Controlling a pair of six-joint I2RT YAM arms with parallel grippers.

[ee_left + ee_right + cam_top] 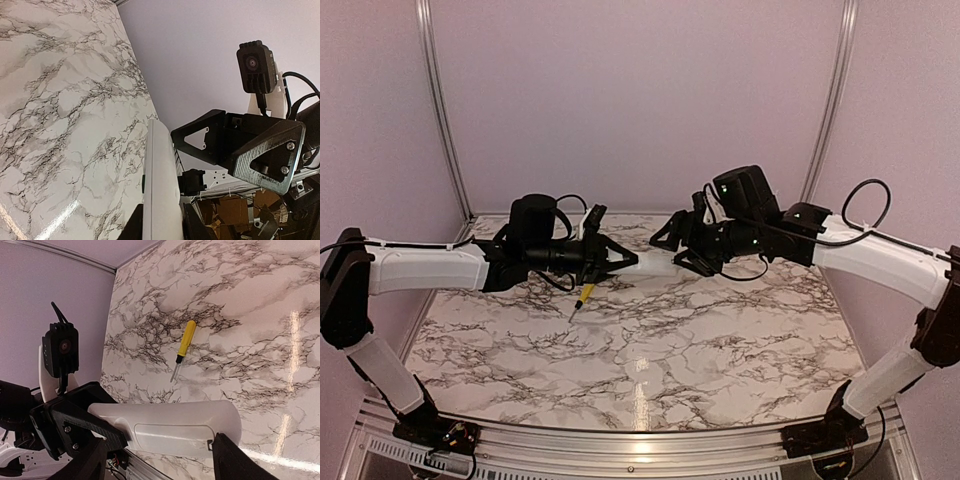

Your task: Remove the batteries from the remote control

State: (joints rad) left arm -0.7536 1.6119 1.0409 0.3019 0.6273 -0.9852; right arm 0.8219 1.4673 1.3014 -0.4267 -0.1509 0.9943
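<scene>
The white remote control [655, 264] is held in the air between the two arms. My left gripper [625, 262] is shut on one end of it; in the left wrist view the remote [160, 185] stands up between the jaws of that gripper [161, 225]. My right gripper [685, 257] is at the other end. In the right wrist view the remote [170, 427] lies across that gripper's [160, 462] wide-open jaws, its back cover [172, 436] closed, one fingertip [232, 457] at the cover's latch edge. The batteries are hidden.
A yellow-handled screwdriver [584, 296] lies on the marble table [650, 370] below the left gripper; it also shows in the right wrist view [184, 342]. Purple walls enclose the back and sides.
</scene>
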